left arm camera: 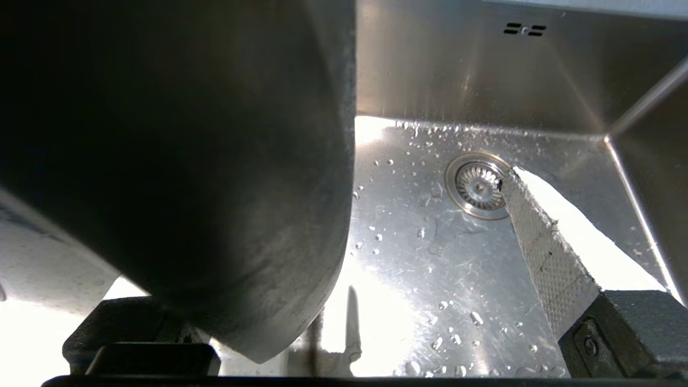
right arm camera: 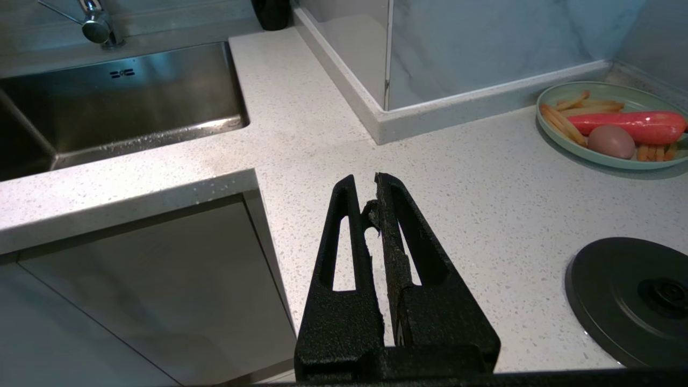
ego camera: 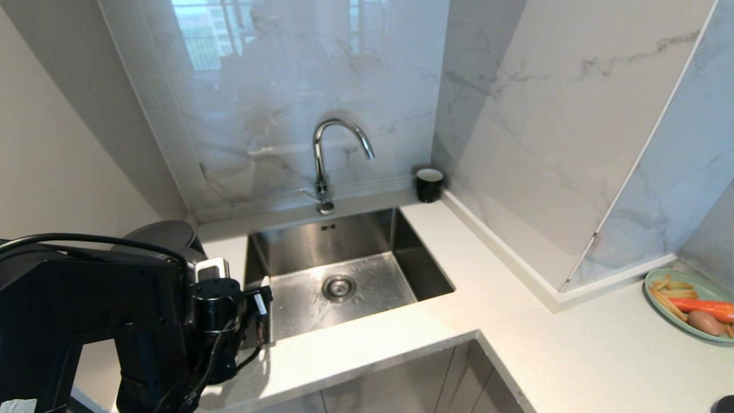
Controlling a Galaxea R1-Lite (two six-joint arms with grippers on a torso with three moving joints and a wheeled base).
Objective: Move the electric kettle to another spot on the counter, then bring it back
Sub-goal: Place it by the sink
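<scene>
The electric kettle point(ego camera: 163, 236) stands on the counter point(ego camera: 401, 338) left of the sink, and only its grey lid shows behind my left arm. My left gripper point(ego camera: 236, 284) is at the kettle's sink side, over the sink's left rim. In the left wrist view a dark part of the kettle point(left arm camera: 204, 161) fills one side. The left gripper point(left arm camera: 376, 183) is open, and a wide gap separates the kettle from the one textured finger point(left arm camera: 543, 242) that shows. The other finger is hidden. The right gripper point(right arm camera: 365, 183) hangs shut and empty over the counter point(right arm camera: 484, 177) near its inner corner.
A steel sink point(ego camera: 413, 252) with a tap point(ego camera: 338, 143) lies beside the kettle. A small black cup point(ego camera: 429, 183) stands in the back corner. A green plate point(ego camera: 659, 287) of food is at the far right, with the flat black base disc point(right arm camera: 618, 290) near it.
</scene>
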